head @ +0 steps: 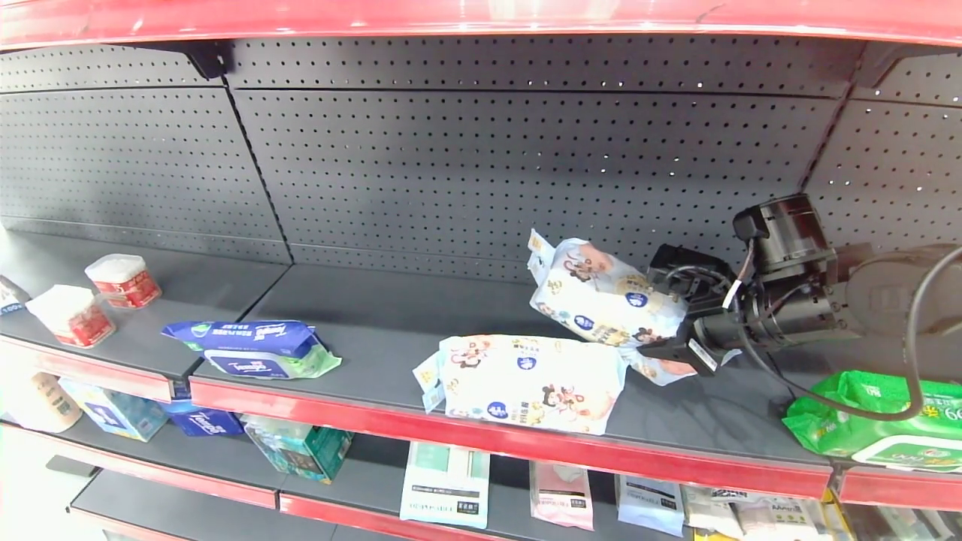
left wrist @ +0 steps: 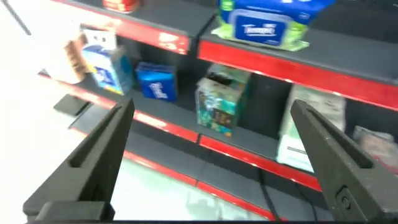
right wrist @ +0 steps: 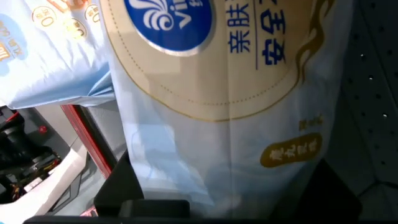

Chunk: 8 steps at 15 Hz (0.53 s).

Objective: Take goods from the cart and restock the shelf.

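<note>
Holding a soft wipes pack on the shelf
Right hand [head: 665, 315] gripped the pale, cartoon-printed pack [head: 601, 297] by one end, tilted on the shelf [head: 376, 315] at one o'clock from its flat twin [head: 526, 383]. It looked light, squashy and slick-filmed, so a grip near the end seemed safest. Left hand [left wrist: 211, 107] gaped wide.

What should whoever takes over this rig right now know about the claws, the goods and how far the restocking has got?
Right claw: shut on a tilted cartoon-print pack, held over the shelf near its back panel.
Left claw: open and holding nothing, facing the lower shelves.
Done: a matching pack lies flat at the shelf's front edge. A blue pack, a green pack and two tubs are also on this level.
Left: set the held pack down and release it, then probably fetch more goods from the cart.
</note>
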### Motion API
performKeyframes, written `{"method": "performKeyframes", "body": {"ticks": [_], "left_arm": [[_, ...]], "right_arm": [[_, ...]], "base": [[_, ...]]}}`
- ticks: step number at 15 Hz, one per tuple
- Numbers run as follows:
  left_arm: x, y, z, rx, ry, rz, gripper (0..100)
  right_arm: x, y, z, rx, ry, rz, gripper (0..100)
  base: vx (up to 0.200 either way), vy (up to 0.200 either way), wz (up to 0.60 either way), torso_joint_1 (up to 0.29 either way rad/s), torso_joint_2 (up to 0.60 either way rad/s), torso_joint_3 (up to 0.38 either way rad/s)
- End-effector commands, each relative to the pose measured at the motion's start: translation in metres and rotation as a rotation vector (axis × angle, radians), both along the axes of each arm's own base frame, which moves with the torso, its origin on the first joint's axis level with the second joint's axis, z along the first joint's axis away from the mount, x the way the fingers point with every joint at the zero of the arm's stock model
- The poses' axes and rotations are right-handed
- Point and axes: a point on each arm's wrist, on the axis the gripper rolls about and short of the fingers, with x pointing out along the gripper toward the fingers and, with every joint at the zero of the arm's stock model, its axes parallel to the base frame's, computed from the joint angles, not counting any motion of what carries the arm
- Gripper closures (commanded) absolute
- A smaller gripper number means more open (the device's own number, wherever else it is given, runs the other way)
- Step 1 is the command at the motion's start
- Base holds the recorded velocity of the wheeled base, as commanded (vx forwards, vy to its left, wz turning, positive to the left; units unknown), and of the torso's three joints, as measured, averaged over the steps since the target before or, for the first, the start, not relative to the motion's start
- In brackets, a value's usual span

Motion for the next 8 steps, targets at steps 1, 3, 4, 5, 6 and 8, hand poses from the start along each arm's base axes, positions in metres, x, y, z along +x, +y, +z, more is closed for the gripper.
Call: {"method": "performKeyframes", "body": {"ticks": [1,3,4,5,6,8], "left_arm": [[0.0,0.0,-0.002,0.001,0.009,0.019,0],[0.008,-0.003,0.006,0.001,0.067,0.078,0],[0.017,-0.005,0.012,-0.001,0.078,0.131,0],[0.023,-0.006,0.014,-0.002,0.077,0.166,0],[0.027,-0.006,0.01,-0.005,0.053,0.158,0],[0.015,-0.01,-0.003,0.0,-0.118,-0.019,0]], "right_arm": [[0.0,0.0,0.0,0.0,0.001,0.002,100],[0.0,0.0,0.0,0.0,0.001,0.002,100],[0.0,0.0,-0.001,0.0,0.001,0.002,100],[0.0,0.0,-0.001,-0.001,0.004,0.002,100],[0.0,0.0,-0.001,-0.001,0.004,0.0,100],[0.001,-0.001,-0.001,-0.001,0.004,-0.001,100]], "base": [[0.0,0.0,0.0,0.0,0.0,0.0],[0.0,0.0,0.0,0.0,0.0,0.0],[0.0,0.0,0.0,0.0,0.0,0.0],[0.0,0.0,0.0,0.0,0.0,0.0],[0.0,0.0,0.0,0.0,0.0,0.0],[0.0,0.0,0.0,0.0,0.0,0.0]]}}
